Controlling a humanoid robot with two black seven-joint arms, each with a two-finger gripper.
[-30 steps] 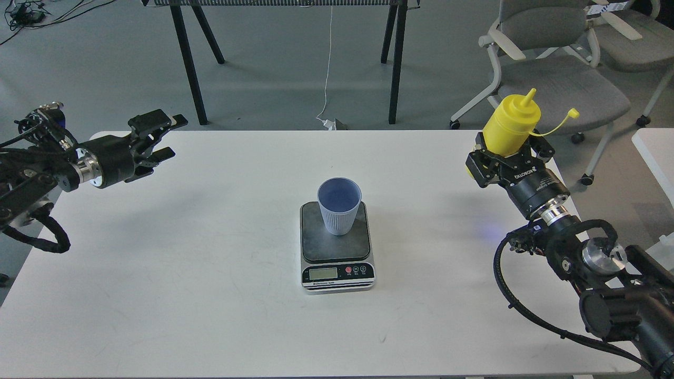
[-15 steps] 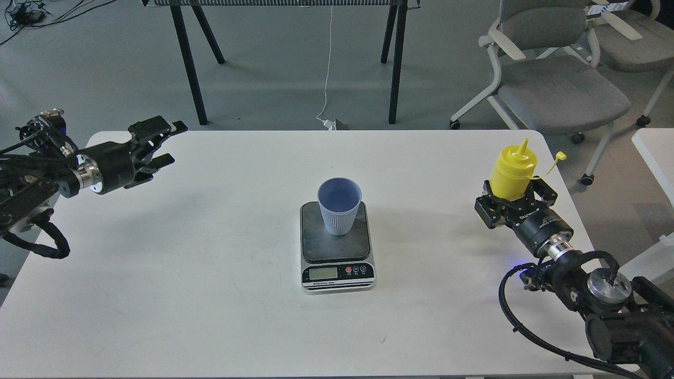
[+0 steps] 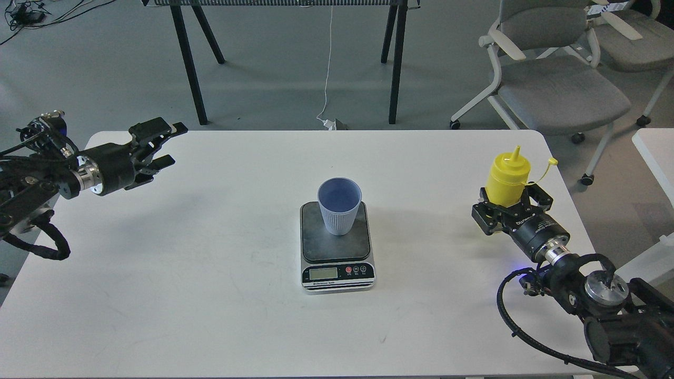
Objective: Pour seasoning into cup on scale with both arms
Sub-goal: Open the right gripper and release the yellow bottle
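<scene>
The light blue ribbed cup (image 3: 339, 208) stands upright on the dark platform of the scale (image 3: 319, 248), at the middle of the white table (image 3: 210, 295). My right gripper (image 3: 512, 206) is shut on the lower part of the yellow seasoning bottle (image 3: 507, 176), upright and low over the table's right side, far right of the cup. Its tethered cap (image 3: 552, 162) hangs open to the right of the nozzle. My left gripper (image 3: 166, 143) is open and empty above the table's far left corner, far from the cup.
Grey office chairs (image 3: 553, 84) stand beyond the table's right back corner. Black legs of another table (image 3: 189, 63) stand behind. A second white table edge (image 3: 655, 152) is at the far right. A white cable (image 3: 327, 68) hangs at the back.
My right gripper has brought the yellow bottle down from high at the back right to low near the table surface. My left gripper has stayed nearly still.
</scene>
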